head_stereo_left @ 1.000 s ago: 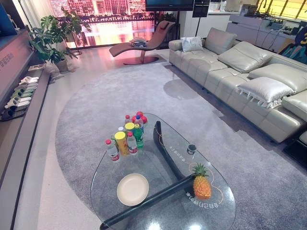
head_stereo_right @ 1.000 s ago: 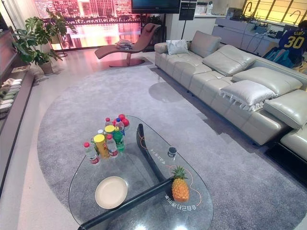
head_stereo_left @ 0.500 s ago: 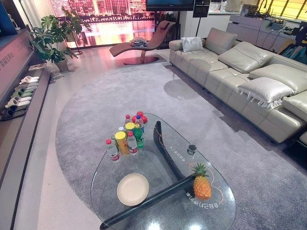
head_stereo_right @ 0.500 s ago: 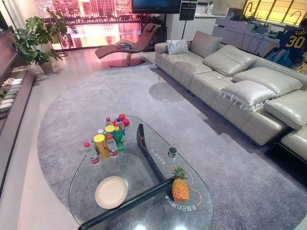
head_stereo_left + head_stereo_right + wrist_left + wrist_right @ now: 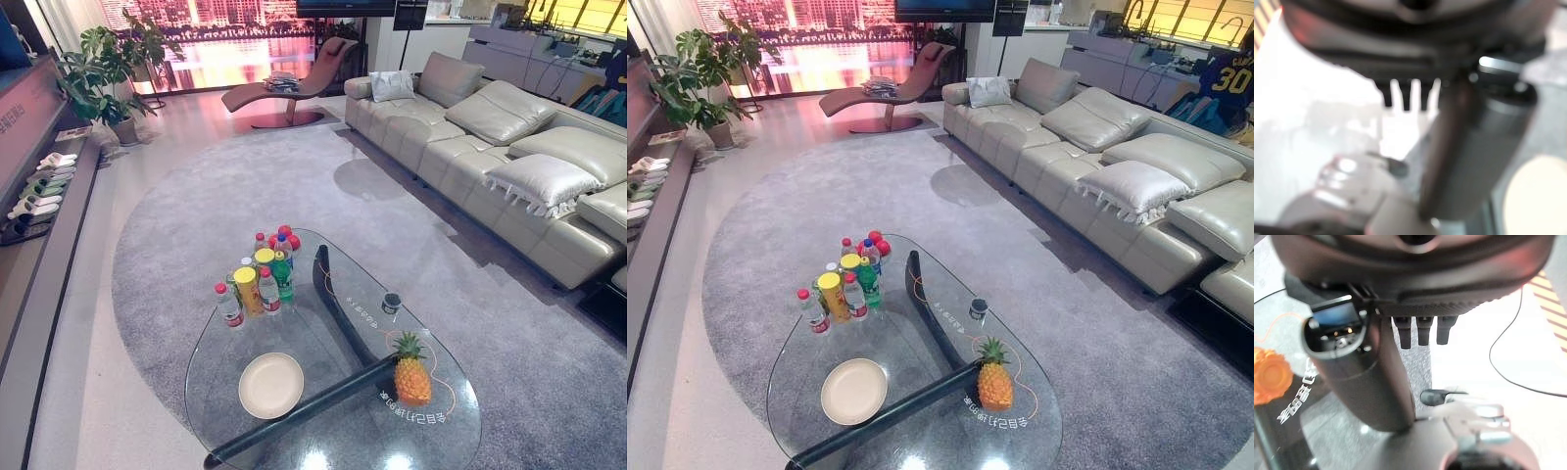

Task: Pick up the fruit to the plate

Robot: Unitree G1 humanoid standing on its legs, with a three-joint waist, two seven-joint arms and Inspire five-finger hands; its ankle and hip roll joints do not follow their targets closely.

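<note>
Below us, we see an oval clear-glass tabletop on a dark crossed base, standing on a round grey carpet. We take the tabletop as our landmark. An orange pineapple with a green leafy crown lies on its side on the tabletop's right part, just beside the dark base bar that runs under the glass. A round cream plate lies flat on the tabletop's left near part, well apart from the pineapple, with the base bar between them. A cluster of plastic bottles with red caps and yellow cans stands at the tabletop's far left end. A small dark cup sits near the tabletop's right edge, beyond the pineapple. To the right of the tabletop runs a long pale-grey leather sofa with cushions, and far beyond the tabletop a dark red lounge chair stands on the floor.

In the left wrist view we see our left hand with its fingers hanging straight and apart, holding nothing; the cream plate's edge shows near it. In the right wrist view our right hand likewise has its fingers straight and loose, holding nothing, and the pineapple shows off to one side of it on the glass.
</note>
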